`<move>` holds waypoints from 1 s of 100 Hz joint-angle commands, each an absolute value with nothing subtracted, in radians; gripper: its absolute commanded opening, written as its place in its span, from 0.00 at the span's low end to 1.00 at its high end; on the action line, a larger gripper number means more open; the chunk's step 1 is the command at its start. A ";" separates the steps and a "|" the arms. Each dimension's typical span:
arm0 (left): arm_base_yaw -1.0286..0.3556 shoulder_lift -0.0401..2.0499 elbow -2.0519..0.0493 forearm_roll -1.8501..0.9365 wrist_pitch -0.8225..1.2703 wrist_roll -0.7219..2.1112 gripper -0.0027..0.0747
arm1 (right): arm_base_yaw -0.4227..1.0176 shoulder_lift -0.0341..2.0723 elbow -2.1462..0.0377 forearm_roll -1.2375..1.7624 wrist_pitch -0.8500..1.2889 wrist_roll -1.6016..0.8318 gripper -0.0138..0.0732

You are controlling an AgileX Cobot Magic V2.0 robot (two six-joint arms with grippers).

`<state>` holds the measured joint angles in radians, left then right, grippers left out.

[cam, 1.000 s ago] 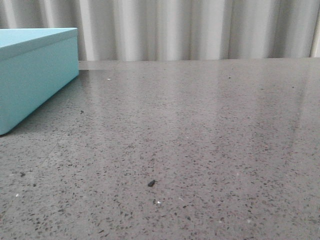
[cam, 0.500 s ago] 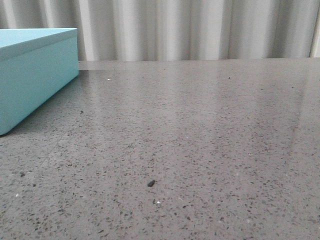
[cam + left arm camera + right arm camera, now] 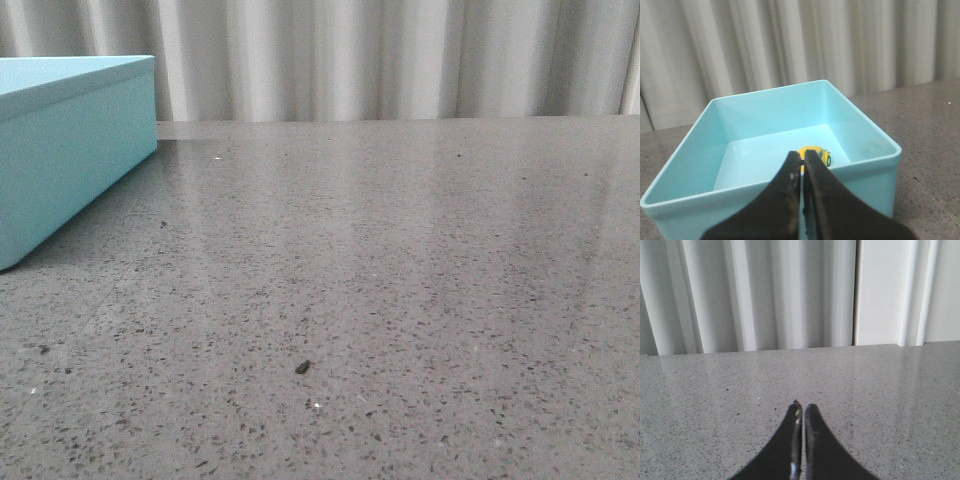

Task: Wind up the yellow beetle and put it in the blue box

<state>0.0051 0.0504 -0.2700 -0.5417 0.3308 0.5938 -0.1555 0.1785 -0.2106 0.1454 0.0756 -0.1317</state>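
Two claws show, each only in its own wrist view. The left claw (image 3: 802, 157) hangs in front of the near wall of the blue box (image 3: 690, 165), its two dark fingers (image 3: 790, 172) pressed together with only a hairline gap between them and nothing held. The fingers point across the box toward its far wall, tips still short of the near wall.

The yellow beetle (image 3: 815, 156) sits on the floor of the blue box, beyond the left claw's tips and a little to one side of them, apart from the fingers and partly hidden behind them. It lies toward the right-hand side of the floor. The box has no lid on it in the left wrist view, and its rim is unbroken all round.

The right claw (image 3: 802, 410) is likewise shut on nothing, fingers side by side, poised above bare speckled grey tabletop (image 3: 880, 405) with the pale curtain (image 3: 790, 290) beyond the far edge.

In the front view the blue box stands at the left edge of the picture, one corner pointing toward the middle of the tabletop. From that corner the tabletop runs open to the right and back to the curtain, with only a small dark speck (image 3: 302, 367) lying well apart from the box, nearer the camera.
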 commanded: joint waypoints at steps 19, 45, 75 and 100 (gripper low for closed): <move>0.006 0.061 -0.296 -0.564 0.262 0.595 0.01 | -0.152 0.187 -0.236 0.135 -0.009 -0.141 0.09; 0.006 0.061 -0.296 -0.564 0.262 0.595 0.01 | -0.152 0.187 -0.236 0.135 -0.009 -0.141 0.09; 0.006 0.028 -0.204 -0.456 0.161 0.397 0.01 | -0.152 0.187 -0.236 0.135 -0.009 -0.141 0.09; 0.006 -0.036 -0.064 -0.034 0.010 -0.025 0.01 | -0.152 0.187 -0.236 0.135 -0.009 -0.141 0.09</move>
